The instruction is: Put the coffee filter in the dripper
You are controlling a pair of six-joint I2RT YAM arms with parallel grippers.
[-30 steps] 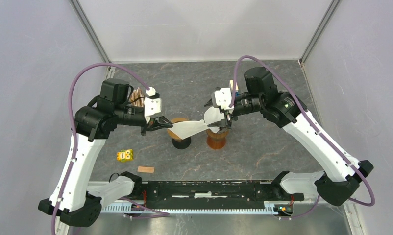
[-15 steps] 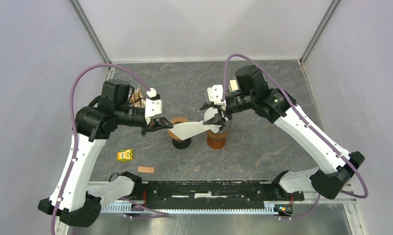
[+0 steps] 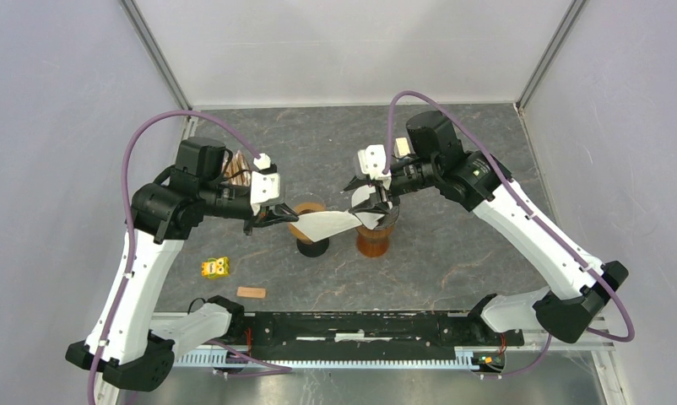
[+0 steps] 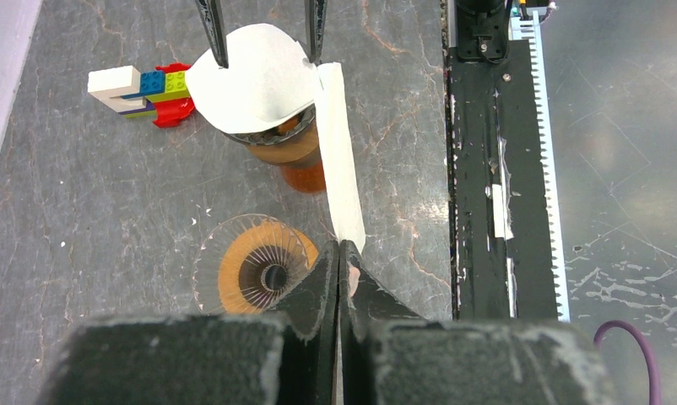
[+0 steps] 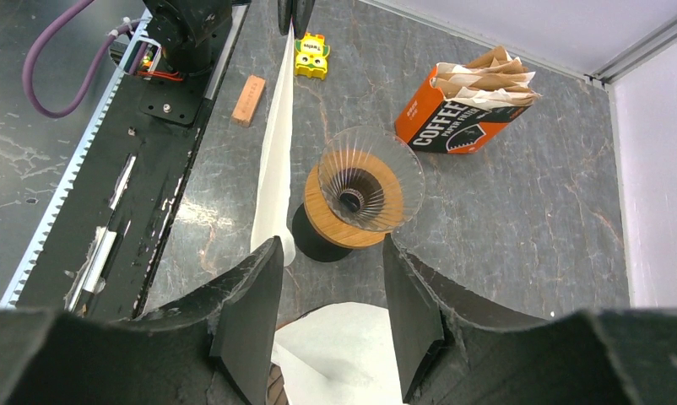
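Note:
The white paper coffee filter (image 3: pixel 331 224) hangs stretched between the two arms. My left gripper (image 3: pixel 273 216) is shut on its narrow end, just above the glass dripper (image 3: pixel 311 240) on its wooden base. In the left wrist view the jaws (image 4: pixel 341 250) pinch the filter's edge (image 4: pixel 342 169) beside the dripper (image 4: pixel 255 266). The filter's wide end (image 4: pixel 259 80) is in the air above an amber jar (image 3: pixel 374 242). My right gripper (image 3: pixel 370 199) is open over that wide end (image 5: pixel 343 346), with a finger on each side. The dripper (image 5: pixel 369 181) is empty.
An orange box of coffee filters (image 5: pixel 462 110) stands at the back left behind the left arm. A yellow toy (image 3: pixel 215 267) and a small wooden block (image 3: pixel 251 292) lie at the front left. Lego bricks (image 4: pixel 141 89) lie beyond the jar. A black rail (image 3: pixel 360 325) runs along the near edge.
My right gripper has closed partway around the filter's wide end and shifted a little left. The wide end is still in the air above the amber jar. My left gripper still holds the narrow end.

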